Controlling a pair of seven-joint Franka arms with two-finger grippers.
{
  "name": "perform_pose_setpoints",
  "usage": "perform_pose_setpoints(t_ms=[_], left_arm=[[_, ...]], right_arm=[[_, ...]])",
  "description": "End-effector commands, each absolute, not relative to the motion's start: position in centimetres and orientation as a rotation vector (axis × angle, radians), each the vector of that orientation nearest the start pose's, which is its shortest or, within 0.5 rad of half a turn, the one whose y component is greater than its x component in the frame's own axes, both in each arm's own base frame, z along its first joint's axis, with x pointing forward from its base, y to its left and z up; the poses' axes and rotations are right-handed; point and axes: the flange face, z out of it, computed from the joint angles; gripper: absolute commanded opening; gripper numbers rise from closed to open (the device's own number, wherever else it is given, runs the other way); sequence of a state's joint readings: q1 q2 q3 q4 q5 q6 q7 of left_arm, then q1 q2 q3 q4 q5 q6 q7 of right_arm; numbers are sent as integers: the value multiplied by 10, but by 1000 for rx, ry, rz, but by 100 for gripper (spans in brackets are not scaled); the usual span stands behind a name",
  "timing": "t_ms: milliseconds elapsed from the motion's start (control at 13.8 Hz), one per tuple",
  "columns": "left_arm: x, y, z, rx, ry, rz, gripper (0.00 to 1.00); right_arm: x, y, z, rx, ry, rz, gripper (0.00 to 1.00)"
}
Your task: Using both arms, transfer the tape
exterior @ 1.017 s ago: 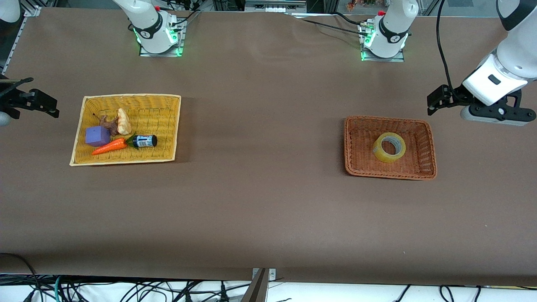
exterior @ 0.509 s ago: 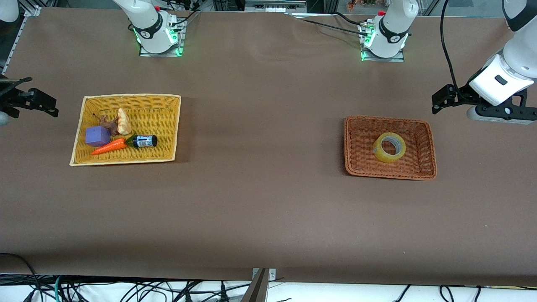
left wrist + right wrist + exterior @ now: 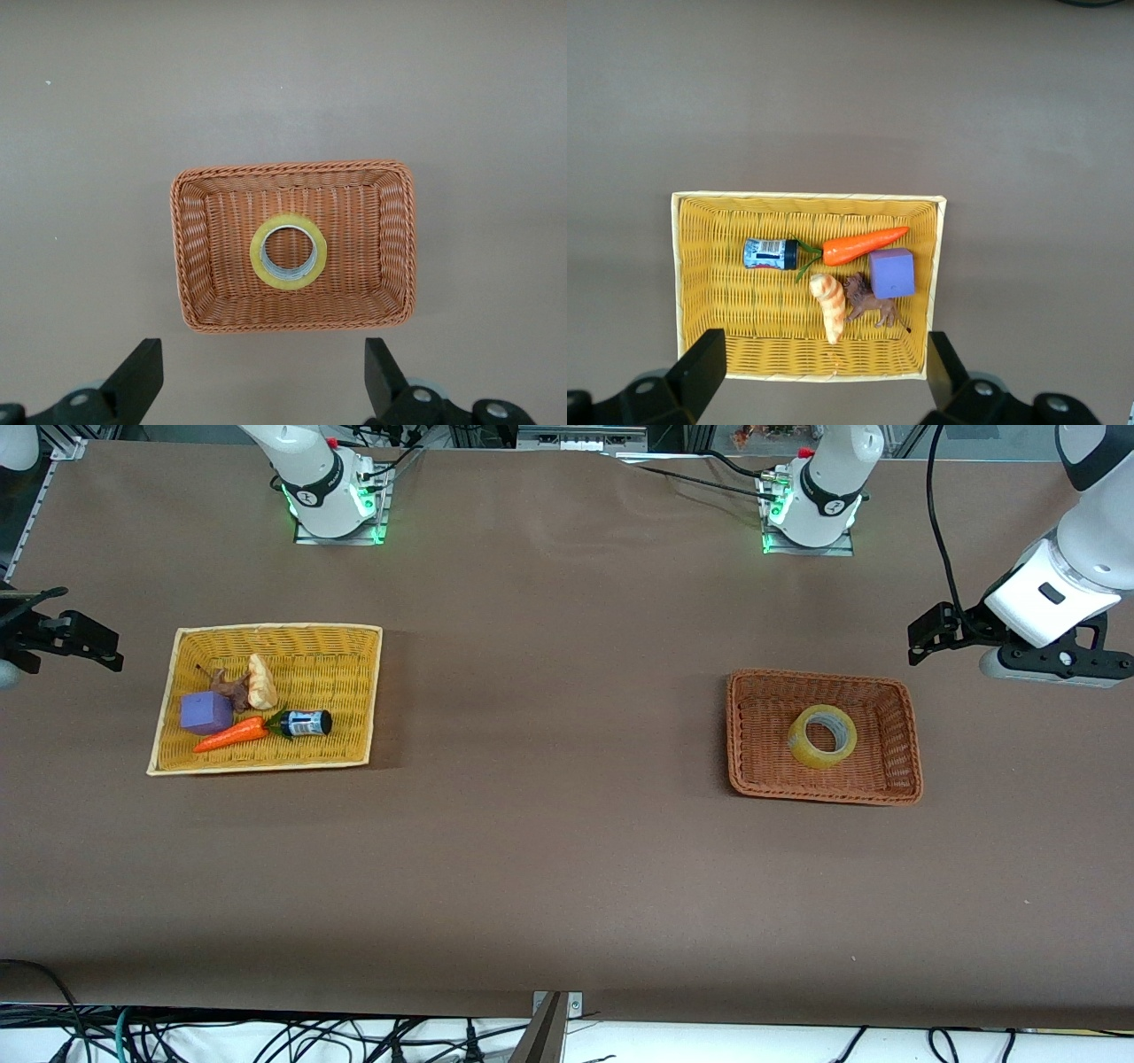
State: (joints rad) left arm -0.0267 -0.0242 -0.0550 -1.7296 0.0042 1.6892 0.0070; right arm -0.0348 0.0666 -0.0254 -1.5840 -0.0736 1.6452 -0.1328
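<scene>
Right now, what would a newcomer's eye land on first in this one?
Two baskets: the brown basket toward the left arm's end holds only the tape, lying flat; the yellow basket toward the right arm's end holds a carrot, purple cube and small items. The left gripper and right gripper hang open beside their baskets, holding nothing.

Bright even light, soft shadows, sharp focus
</scene>
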Motion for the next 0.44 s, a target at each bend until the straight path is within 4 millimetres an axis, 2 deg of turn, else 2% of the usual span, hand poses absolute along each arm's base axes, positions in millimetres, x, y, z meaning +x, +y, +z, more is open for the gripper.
perform_pose_setpoints(t_ms=[0,363], left_arm=[[549,-46,575,-3159,129,30,100],[549,-45,574,-3159,134,33,100]], right_arm=[[575,-41,597,-3198,-150,20,100],[575,-42,596,-3202,-150,28,100]])
